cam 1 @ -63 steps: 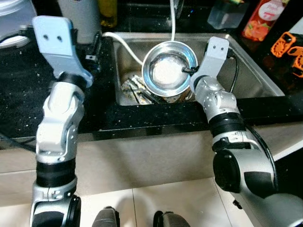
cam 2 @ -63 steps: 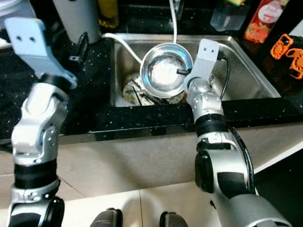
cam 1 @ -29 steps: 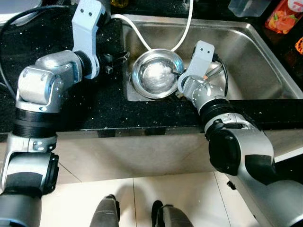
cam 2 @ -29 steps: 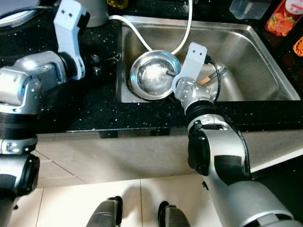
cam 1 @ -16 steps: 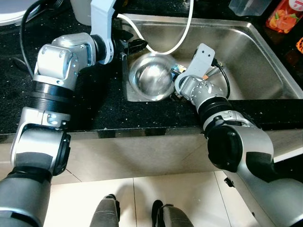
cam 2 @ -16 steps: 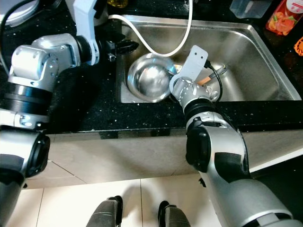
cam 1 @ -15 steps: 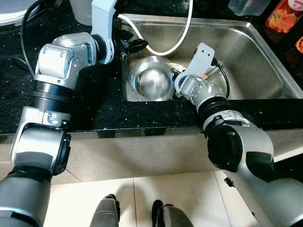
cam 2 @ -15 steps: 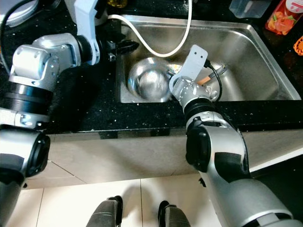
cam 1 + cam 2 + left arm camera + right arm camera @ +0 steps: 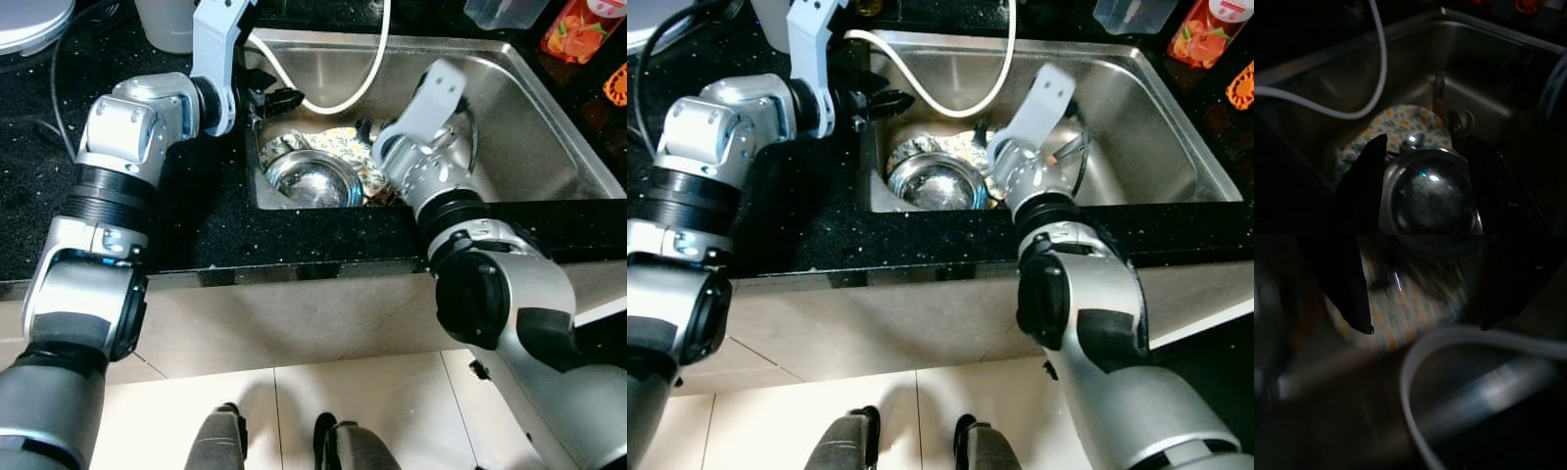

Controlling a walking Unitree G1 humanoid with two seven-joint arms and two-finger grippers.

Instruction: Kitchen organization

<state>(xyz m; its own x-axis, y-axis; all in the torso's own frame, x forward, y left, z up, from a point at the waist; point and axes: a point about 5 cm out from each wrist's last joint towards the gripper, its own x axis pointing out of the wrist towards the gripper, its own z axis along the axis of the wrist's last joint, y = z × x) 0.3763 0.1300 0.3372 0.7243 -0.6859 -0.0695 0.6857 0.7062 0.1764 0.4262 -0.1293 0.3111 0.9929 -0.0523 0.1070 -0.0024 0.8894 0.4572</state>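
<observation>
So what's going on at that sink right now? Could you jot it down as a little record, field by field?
Place: steel sink set in a black speckled counter
In the sink: steel bowl resting on a patterned plate; white hose looping above them
Left gripper: open, fingers above and clear of the bowl
Right gripper: open, above the plate
Counter, far right: red carton

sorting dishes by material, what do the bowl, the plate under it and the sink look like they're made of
The bowl looks like polished stainless steel: mirror-bright, with sharp highlights. The plate beneath it looks like glazed ceramic or melamine, which the views leave open: pale, with a printed yellow and green pattern. The sink looks like brushed stainless steel: grey, with a soft, dull sheen.
</observation>
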